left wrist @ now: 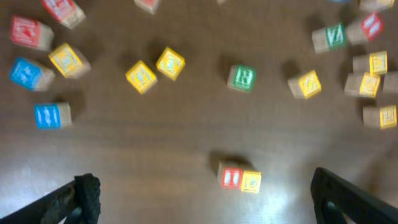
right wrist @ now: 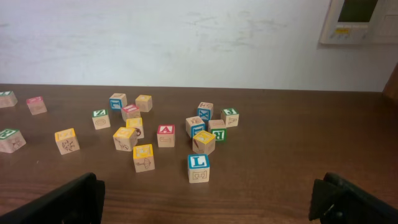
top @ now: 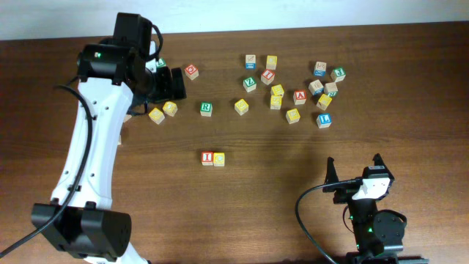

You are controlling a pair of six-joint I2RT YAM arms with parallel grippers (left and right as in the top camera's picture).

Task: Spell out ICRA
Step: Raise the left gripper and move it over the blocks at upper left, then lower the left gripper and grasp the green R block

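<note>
Overhead view: on the dark brown wooden desk point(top: 242, 213), a red-faced wooden block marked I point(top: 207, 158) sits near the middle. A yellow-faced wooden block point(top: 219, 158) touches its right side; its letter is too small to read. Farther back lies a green-faced wooden block marked R point(top: 206, 108). To the right of it is a loose scatter of other letter blocks, among them a red-faced wooden block marked A point(top: 300, 97) and a blue-faced wooden block marked L point(top: 324, 119). The left claw point(top: 178, 84) hangs over the far left part of the desk, near two yellow blocks. The right claw point(top: 354, 165) is at the near right edge, well apart from every block.

Left wrist view, blurred: the left claw point(left wrist: 204, 186) is released, its fingers spread wide with nothing held between them. The I block point(left wrist: 231, 177) and its yellow neighbour point(left wrist: 251, 181) lie just ahead, and the R block point(left wrist: 241, 77) lies beyond them.

Right wrist view: the right claw point(right wrist: 208, 199) is likewise released and grasps nothing. The L block point(right wrist: 198, 168) is the nearest block, with the A block point(right wrist: 165, 135) behind it to the left.
</note>
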